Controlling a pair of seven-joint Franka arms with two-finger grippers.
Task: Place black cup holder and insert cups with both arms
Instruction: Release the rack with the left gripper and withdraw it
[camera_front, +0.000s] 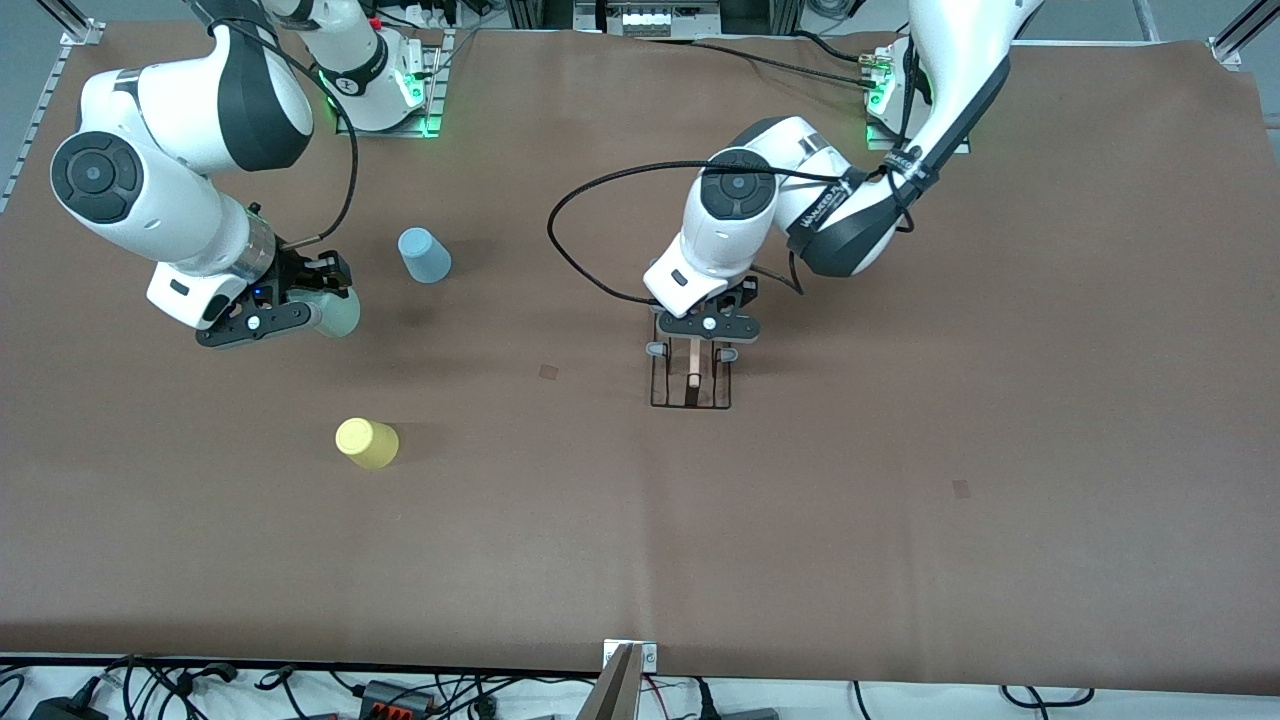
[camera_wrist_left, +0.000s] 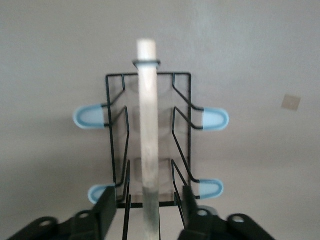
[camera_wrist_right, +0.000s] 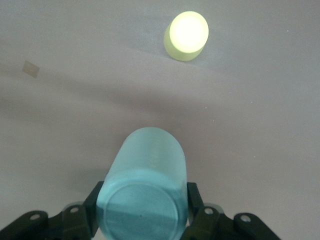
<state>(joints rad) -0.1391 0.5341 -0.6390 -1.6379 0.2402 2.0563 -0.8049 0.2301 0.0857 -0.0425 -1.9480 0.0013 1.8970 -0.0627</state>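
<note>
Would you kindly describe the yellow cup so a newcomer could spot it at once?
Start at the brown table, toward the right arm's end. Three small plastic tumblers are there; the yellow plastic tumbler stands alone, nearest the front camera. The light blue tumbler is farther, and the sage green tumbler sits in the right hand.

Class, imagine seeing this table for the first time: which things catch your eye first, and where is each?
The right gripper grips the sage green cup at the right arm's end. Mid-table, the left gripper, fingers apart, straddles the black cup holder. The yellow cup stands nearer the front camera than the light blue cup.
</note>
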